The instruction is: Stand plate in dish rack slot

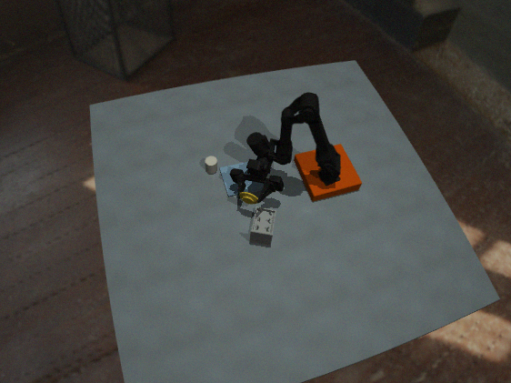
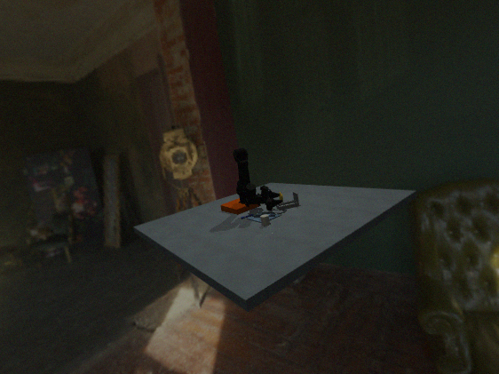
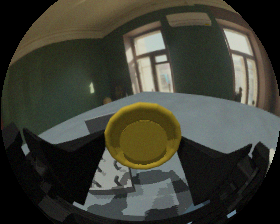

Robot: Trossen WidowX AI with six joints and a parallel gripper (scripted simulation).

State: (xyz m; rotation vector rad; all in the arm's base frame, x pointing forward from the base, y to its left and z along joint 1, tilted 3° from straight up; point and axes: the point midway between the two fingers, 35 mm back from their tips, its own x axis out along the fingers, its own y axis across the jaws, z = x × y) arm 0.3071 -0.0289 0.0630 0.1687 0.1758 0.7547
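The yellow plate (image 1: 248,197) (image 2: 281,196) (image 3: 143,137) is held by its sides between the fingers, with its round face toward the wrist camera. It is close to upright and above the table. My gripper (image 1: 249,196) (image 3: 143,137) is shut on it. The grey dish rack (image 1: 269,221) (image 2: 296,199) stands just beyond the plate, with rows of small dark rails and a raised end wall. In the wrist view the rack (image 3: 111,174) is below and left of the plate, partly hidden by the left finger and the plate. The plate and rack appear apart.
A light blue flat square (image 1: 229,182) lies under the gripper. A white cylinder (image 1: 211,166) (image 2: 265,220) stands beside it. A small blue item (image 2: 244,217) lies nearby. The arm's base stands on an orange block (image 1: 305,176) (image 2: 231,206).
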